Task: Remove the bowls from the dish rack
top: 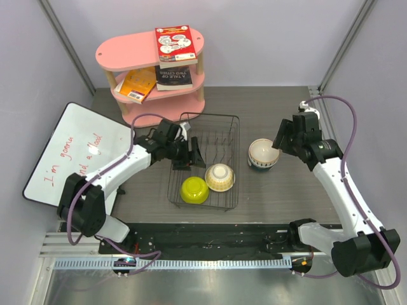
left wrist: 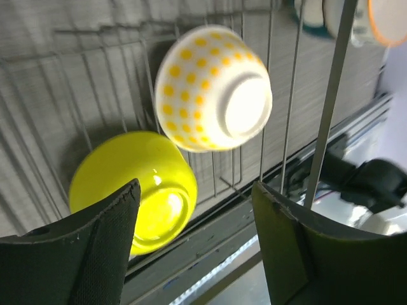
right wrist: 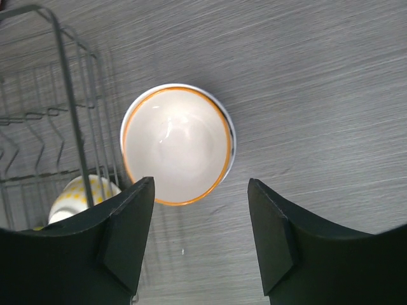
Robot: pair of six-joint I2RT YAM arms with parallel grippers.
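Note:
The black wire dish rack (top: pixel 210 115) holds a yellow-green bowl (top: pixel 194 190) and a cream bowl with yellow dots (top: pixel 220 177), both upside down at its near end. My left gripper (top: pixel 191 155) is open and empty over the rack's middle. In the left wrist view it (left wrist: pixel 197 210) hangs above the yellow-green bowl (left wrist: pixel 137 184) and the dotted bowl (left wrist: pixel 213 86). A stack of bowls, topped by an orange-rimmed one (top: pixel 263 154), stands on the table right of the rack. My right gripper (top: pixel 278 142) is open above and beside it; its wrist view (right wrist: pixel 200 210) shows that bowl (right wrist: pixel 177 145).
A pink shelf (top: pixel 127 51) with books stands behind the rack. A whiteboard (top: pixel 70 152) lies at the left. The rack's upright tines and rim wire (left wrist: pixel 337 95) rise near my left gripper. The rack's corner (right wrist: pixel 70 114) shows in the right wrist view.

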